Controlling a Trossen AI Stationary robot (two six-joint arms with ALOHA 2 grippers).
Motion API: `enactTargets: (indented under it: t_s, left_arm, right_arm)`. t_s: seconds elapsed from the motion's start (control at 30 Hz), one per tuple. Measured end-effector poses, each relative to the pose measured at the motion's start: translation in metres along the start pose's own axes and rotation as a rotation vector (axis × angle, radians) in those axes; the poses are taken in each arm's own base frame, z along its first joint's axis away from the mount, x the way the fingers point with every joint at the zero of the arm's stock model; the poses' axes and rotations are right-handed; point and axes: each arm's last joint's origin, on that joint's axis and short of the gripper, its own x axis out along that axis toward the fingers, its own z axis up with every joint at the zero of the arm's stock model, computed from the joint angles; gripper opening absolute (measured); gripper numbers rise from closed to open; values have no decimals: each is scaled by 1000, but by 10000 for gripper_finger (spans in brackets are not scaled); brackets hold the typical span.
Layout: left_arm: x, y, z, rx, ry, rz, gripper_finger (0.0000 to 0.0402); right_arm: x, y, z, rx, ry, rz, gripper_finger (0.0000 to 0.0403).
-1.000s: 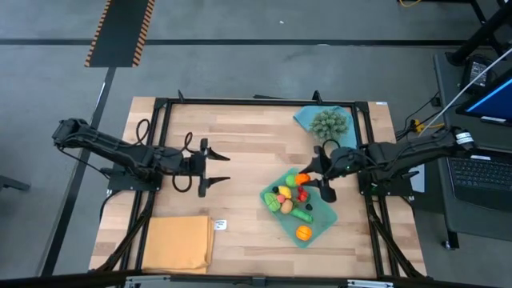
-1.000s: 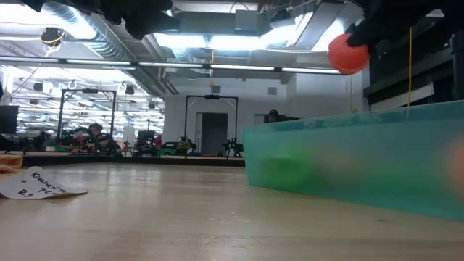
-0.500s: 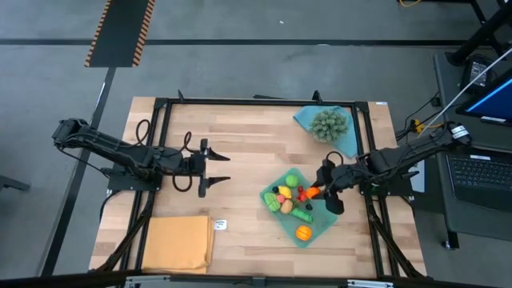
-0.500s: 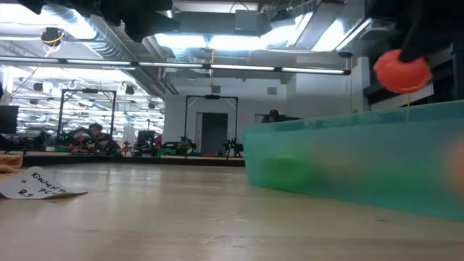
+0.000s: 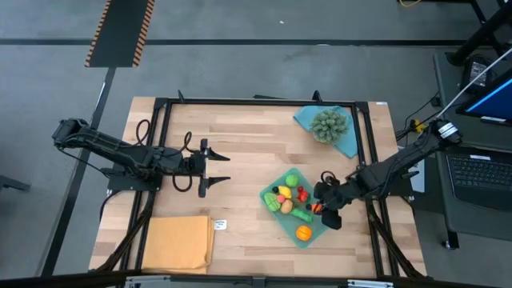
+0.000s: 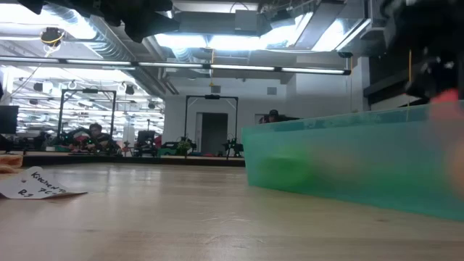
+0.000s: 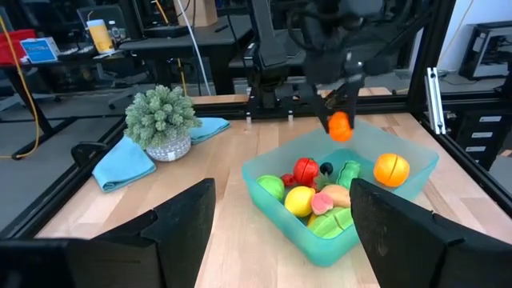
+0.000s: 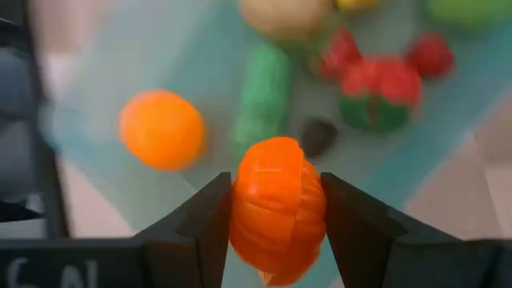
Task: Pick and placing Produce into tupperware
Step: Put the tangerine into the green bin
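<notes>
Produce [image 5: 286, 200] in tupperware [image 5: 324, 230] — right gripper [image 5: 322, 210] above it.

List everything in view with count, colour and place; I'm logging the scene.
tupperware: one, teal, right half of table.
produce: about nine pieces, mixed colours, inside the tupperware.
orange piece: one, held above the tupperware.
potted plant: one, grey-green, on blue cloth, far right.
orange-yellow cloth: one, near left corner.
paper tag: one, white, beside that cloth.
left gripper: open, empty, left of centre.
right gripper: shut on the orange piece.
</notes>
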Motion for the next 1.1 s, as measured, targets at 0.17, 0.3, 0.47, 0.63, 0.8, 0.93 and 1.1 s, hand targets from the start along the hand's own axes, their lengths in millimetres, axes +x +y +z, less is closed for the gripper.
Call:
enactTargets:
  t_s: [0.17,0.3,0.47,0.63,0.8,0.93,1.1]
  left_arm:
    - [0,0,0,0,1,0,279]
    - [0,0,0,1,1,0,279]
    - [0,0,-1,3,6,0,279]
    - [0,0,-1,5,10,0,279]
    - [0,0,-1,5,12,0,279]
    - [0,0,-2,6,16,0,279]
    - [0,0,-2,12,17,0,279]
  right_arm:
    - [13,-1,-6,43,90,-54,174]
    - [20,-1,-7,67,128,-59,174]
    - [23,0,-7,73,139,-54,174]
    - [23,0,-7,75,139,-55,174]
    - [26,0,-7,86,151,-56,182]
    - [28,1,-7,94,152,-56,211]
    - [29,2,-5,94,134,-36,252]
